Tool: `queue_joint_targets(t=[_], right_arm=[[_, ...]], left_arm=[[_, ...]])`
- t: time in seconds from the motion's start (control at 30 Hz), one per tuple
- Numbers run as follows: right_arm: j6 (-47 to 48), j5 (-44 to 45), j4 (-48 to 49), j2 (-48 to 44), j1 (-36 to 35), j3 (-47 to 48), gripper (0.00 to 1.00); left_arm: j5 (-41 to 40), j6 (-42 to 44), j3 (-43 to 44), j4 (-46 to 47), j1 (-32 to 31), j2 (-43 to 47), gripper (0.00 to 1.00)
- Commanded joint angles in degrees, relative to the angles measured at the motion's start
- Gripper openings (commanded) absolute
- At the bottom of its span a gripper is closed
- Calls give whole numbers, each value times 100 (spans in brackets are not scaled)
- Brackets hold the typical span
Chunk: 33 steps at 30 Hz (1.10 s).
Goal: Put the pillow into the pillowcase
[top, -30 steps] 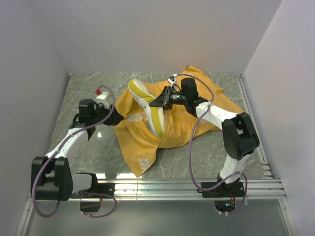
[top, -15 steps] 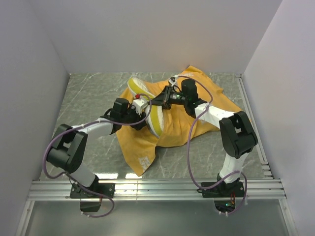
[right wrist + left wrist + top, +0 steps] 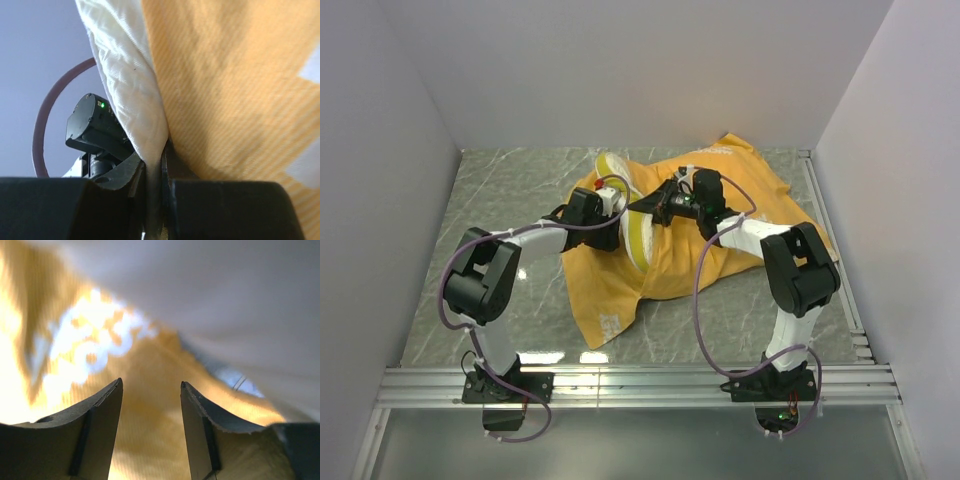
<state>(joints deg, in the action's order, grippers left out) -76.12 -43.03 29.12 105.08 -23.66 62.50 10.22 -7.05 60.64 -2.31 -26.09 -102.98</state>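
Note:
The pillowcase (image 3: 672, 262) lies orange-yellow side up across the middle of the table. The cream-white pillow (image 3: 636, 240), with its yellow-green band, stands on edge against the cloth, with its far end (image 3: 611, 167) sticking out. My right gripper (image 3: 645, 207) is shut on the pillow's edge; in the right wrist view the white quilted cloth (image 3: 135, 90) runs between the closed jaws, with the pillowcase (image 3: 235, 90) on the right. My left gripper (image 3: 616, 232) is at the pillow's left side. In the left wrist view it (image 3: 150, 390) is open, with blurred pillowcase cloth (image 3: 150, 435) behind it.
The grey marble table (image 3: 500, 200) is boxed in by pale walls at the left, back and right. An aluminium rail (image 3: 650, 380) runs along the near edge. Purple cables loop off both arms. The left arm's wrist (image 3: 95, 125) shows close by in the right wrist view.
My left arm has swung from the table's left side over to the pillow. The pillow and pillowcase have shifted a little right and toward the far wall. My right gripper has kept its hold.

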Motion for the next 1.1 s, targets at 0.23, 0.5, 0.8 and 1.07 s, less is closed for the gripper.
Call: queue_joint_targets(t=[0.23,0.5,0.8,1.07], right_arm=[[-1308,-110,1472,118,-236,-370,0],[-2108,119,2465,83,-314,-467,0],[-2416,189,2713,-75,-473,-467,0],[-2575,198,2818,-154,-552,-537,0]], left_arm=[[-345,-2966,-385,11,-28,663,57],[-793,-4392,-914,442,-134,1008,52],[-1478,-4525,-18,-217,-353,138,49],[-2436,-3901,721,-1210,-538,-591,42]])
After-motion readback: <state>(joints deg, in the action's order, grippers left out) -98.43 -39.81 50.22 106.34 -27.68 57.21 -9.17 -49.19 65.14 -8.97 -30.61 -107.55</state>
